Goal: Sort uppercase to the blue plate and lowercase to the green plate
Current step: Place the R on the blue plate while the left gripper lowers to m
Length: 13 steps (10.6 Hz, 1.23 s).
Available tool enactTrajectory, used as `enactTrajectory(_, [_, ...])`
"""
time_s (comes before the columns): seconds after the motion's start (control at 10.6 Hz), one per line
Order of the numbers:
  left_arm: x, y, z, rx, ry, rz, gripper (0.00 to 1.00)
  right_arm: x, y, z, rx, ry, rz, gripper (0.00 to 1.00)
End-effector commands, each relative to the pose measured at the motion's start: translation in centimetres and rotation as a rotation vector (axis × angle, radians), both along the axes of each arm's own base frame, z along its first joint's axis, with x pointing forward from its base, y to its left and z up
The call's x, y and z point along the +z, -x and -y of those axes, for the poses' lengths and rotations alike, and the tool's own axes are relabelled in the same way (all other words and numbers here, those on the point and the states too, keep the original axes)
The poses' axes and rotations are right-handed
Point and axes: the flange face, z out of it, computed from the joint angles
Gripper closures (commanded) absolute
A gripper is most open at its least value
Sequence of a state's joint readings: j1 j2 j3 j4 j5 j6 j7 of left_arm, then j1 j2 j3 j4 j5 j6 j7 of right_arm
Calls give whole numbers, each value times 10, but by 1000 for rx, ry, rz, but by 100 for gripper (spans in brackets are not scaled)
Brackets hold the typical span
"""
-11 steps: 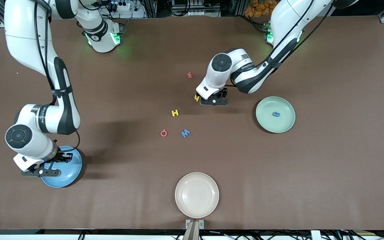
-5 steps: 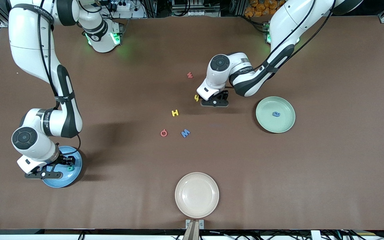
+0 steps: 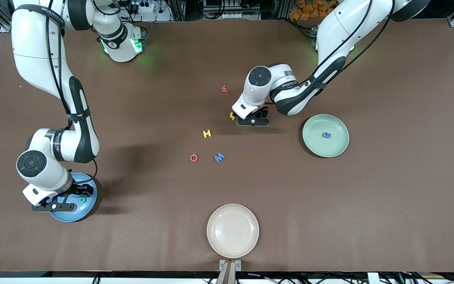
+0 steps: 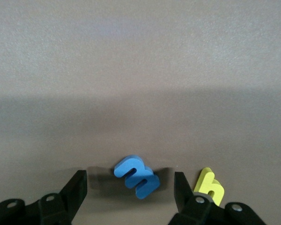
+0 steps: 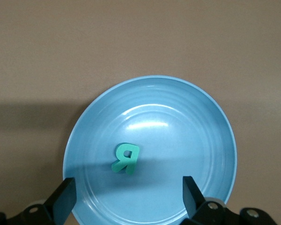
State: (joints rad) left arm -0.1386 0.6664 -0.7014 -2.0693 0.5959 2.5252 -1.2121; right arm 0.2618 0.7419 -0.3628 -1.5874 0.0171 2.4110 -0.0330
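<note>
My left gripper [image 3: 252, 120] is open, low over the middle of the table. The blue three-pronged m [image 4: 136, 176] lies between its fingers [image 4: 77, 187], apart from both; the front view hides it. The yellow h [image 3: 232, 116] lies just beside that gripper [image 4: 130, 197], outside one finger, and shows in the left wrist view [image 4: 210, 186]. My right gripper [image 3: 59, 201] is open and empty over the blue plate [image 3: 73, 215]. The teal R [image 3: 82, 199] lies on that plate [image 5: 215, 140], also in the right wrist view [image 5: 125, 158]. The green plate [image 3: 313, 148] holds the rounded blue e [image 3: 326, 135].
The yellow H [image 3: 207, 133], red Q [image 3: 194, 157] and blue angular M [image 3: 219, 157] lie in the table's middle, nearer the front camera than the left gripper. The red w [image 3: 224, 88] lies nearer the bases. A cream-white plate [image 3: 233, 230] stands at the front edge.
My right gripper has opened and let go of the teal R, which now lies uncovered on the blue plate. My left gripper has lowered slightly beside the yellow h.
</note>
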Motion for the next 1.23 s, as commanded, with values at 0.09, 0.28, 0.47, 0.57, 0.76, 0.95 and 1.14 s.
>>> enactTrajectory(0.09, [-4,4,4,20,-1,32,33,5,1,-8,-4,-7,-10,0])
enactTrajectory(0.28, [-4,4,5,19,-2,35,36,9,6,-34,14,-16,-33,0])
enactTrajectory(0.47, [-5,5,5,19,-2,34,46,21,9,-54,-17,-26,-48,0])
enactTrajectory(0.57, [-5,5,5,21,-2,34,48,28,10,-53,-19,-30,-56,0])
enactTrajectory(0.76, [-6,4,6,24,-1,31,54,34,14,-46,-26,-35,-76,0])
enactTrajectory(0.95, [-6,4,6,27,-1,32,54,43,19,-34,-39,-45,-79,0])
enactTrajectory(1.14, [-4,1,4,31,-2,35,54,39,22,-24,-36,-44,-91,0])
